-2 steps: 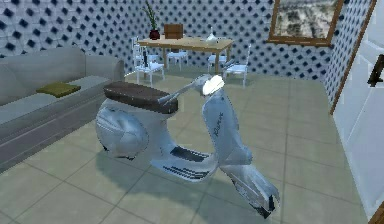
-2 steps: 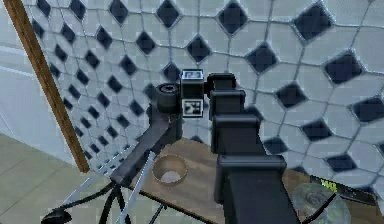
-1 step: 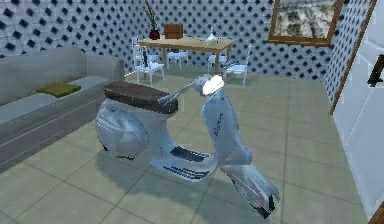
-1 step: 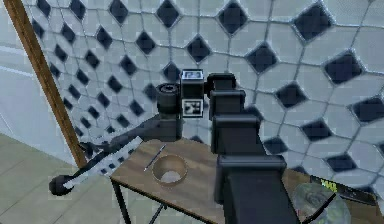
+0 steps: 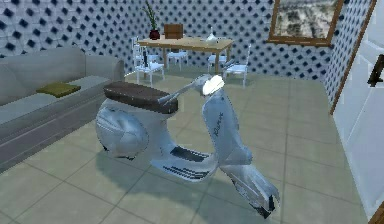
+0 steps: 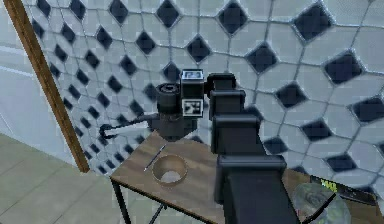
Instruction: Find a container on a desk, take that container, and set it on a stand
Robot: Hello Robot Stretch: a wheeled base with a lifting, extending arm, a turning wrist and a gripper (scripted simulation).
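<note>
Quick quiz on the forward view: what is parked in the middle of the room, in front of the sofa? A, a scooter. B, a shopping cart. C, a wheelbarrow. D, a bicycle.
A: a pale blue-grey scooter with a dark brown seat stands there, with the grey sofa behind it at the view's left.

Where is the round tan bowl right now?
In the arm side view, low and left of centre, the bowl sits on the small wooden table, just left of the dark arm.
</note>
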